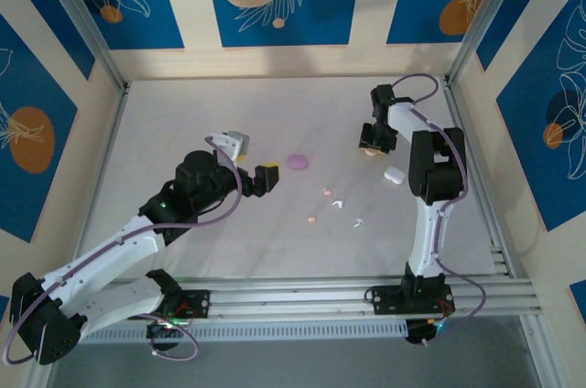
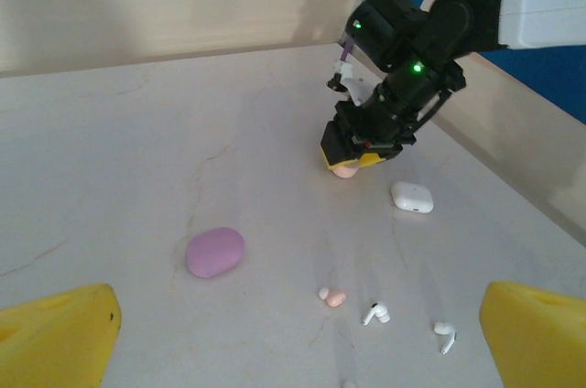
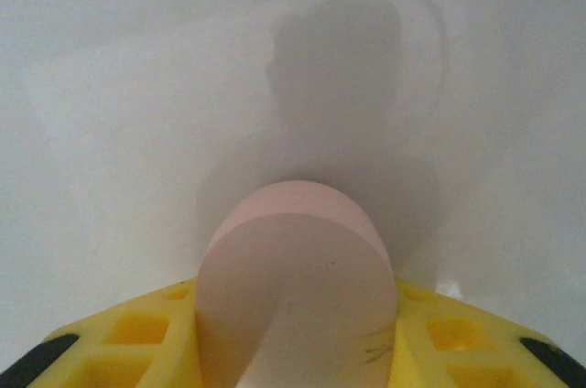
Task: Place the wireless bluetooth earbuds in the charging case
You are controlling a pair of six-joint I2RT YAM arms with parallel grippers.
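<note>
My right claw (image 2: 355,152) is clamped on the peach case (image 3: 295,278), low over the table (image 2: 119,159) beside the white case (image 2: 412,197), while my left claw (image 2: 298,338) gapes wide, facing the earbuds (image 2: 334,297) lying loose on the table, nearer me than the purple case (image 2: 215,252).

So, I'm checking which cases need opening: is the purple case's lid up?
No, the purple case lies shut on the table, a smooth closed pebble.
</note>
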